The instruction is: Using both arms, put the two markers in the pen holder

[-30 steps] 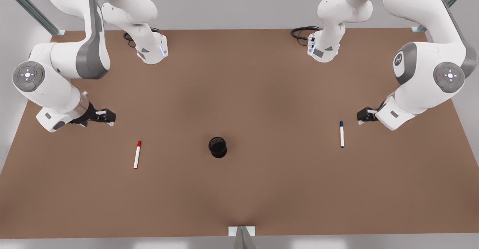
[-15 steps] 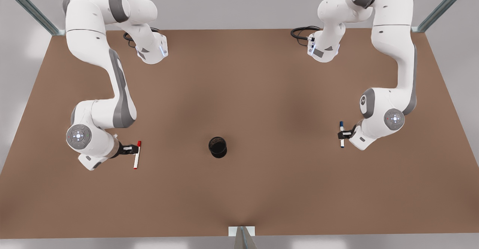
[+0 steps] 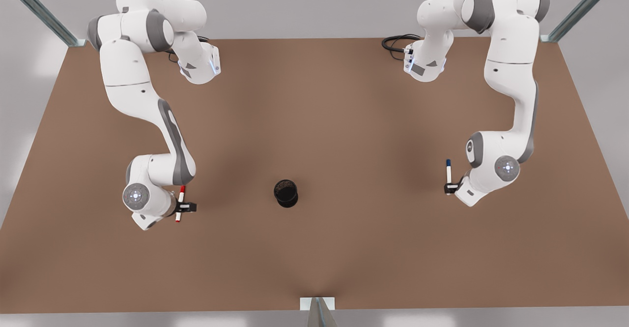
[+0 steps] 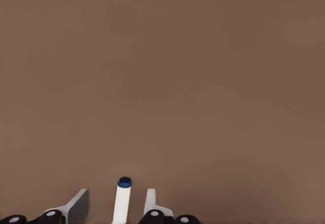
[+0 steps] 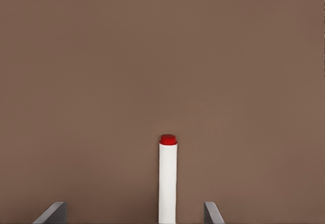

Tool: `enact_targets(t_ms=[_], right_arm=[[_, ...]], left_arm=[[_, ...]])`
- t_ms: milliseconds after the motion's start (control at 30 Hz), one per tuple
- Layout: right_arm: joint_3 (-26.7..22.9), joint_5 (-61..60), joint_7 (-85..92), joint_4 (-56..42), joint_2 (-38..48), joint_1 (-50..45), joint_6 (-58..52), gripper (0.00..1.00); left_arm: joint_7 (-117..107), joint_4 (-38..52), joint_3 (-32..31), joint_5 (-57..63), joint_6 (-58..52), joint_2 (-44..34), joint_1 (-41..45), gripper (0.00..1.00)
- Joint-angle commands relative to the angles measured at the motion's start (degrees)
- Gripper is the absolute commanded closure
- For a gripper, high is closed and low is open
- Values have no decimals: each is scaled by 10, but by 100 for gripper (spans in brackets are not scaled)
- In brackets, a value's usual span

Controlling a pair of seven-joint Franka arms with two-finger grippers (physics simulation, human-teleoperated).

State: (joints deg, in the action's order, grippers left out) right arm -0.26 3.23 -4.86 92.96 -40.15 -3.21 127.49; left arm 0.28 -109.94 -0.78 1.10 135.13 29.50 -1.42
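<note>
Markers, two of them, lie flat on the plain brown bench [image 3: 314, 120], one on each side of the small round black mesh-look pen holder [image 3: 285, 193], which stands upright near the middle and well apart from both.

The thin white-barrelled marker with the red cap [image 3: 180, 203] lies on the front view's left, cap toward the far side. The right claw [image 3: 183, 207], black with white tips, sits across the lower part of its barrel. In the right wrist view the red-capped marker [image 5: 168, 178] runs up the middle between the two fingertips [image 5: 52, 213], which stand spread wide with bare bench between each tip and the barrel, so nothing is pinched.

The thin white-barrelled marker with the dark blue cap [image 3: 448, 173] lies on the front view's right, cap also toward the far side. The left claw [image 3: 449, 188] is at its near end. In the left wrist view the blue-capped marker [image 4: 122, 199] sits between the fingertips [image 4: 78, 205], which are spread but closer to the barrel than on the other side; a narrow gap shows at each flank, and the marker is not gripped.

Both white jointed arms reach from their bases at the far edge of the bench, where black cables [image 3: 395, 42] coil.
</note>
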Motion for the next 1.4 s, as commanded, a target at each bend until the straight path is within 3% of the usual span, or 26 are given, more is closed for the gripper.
enact_targets(t_ms=[0, 267, 467, 567, 933, 1067, 1167, 1300, 1367], right_arm=[[1, -2, -17, 3, -4, 4, 47, 0], [16, -1, -11, 10, -17, 25, 64, 13], [16, -1, -9, 10, -27, 29, 77, 22], [16, -1, -7, 10, -31, 30, 77, 24], [16, -1, -7, 12, -35, 34, 77, 51], [17, -1, -6, 12, -35, 34, 77, 68], [17, -1, -7, 11, -35, 33, 76, 79], [25, 1, -6, -11, -25, 23, 65, 79], [33, 4, -5, -66, -15, 23, -3, 79]], left_arm=[[50, -4, 1, 14, 11, 1, -1, 35], [49, -12, 1, 14, 29, 26, -1, 37], [49, -9, 1, 14, 32, 30, -1, 57], [48, -9, 1, 14, 35, 35, 0, 57], [47, -8, 1, 14, 42, 46, 3, 65], [47, -8, 1, 14, 50, 54, 3, 65], [46, -8, 1, 14, 47, 52, 4, 75], [45, -8, 1, 14, 44, 48, 4, 76], [44, -5, 1, 14, 36, 43, 4, 78]])
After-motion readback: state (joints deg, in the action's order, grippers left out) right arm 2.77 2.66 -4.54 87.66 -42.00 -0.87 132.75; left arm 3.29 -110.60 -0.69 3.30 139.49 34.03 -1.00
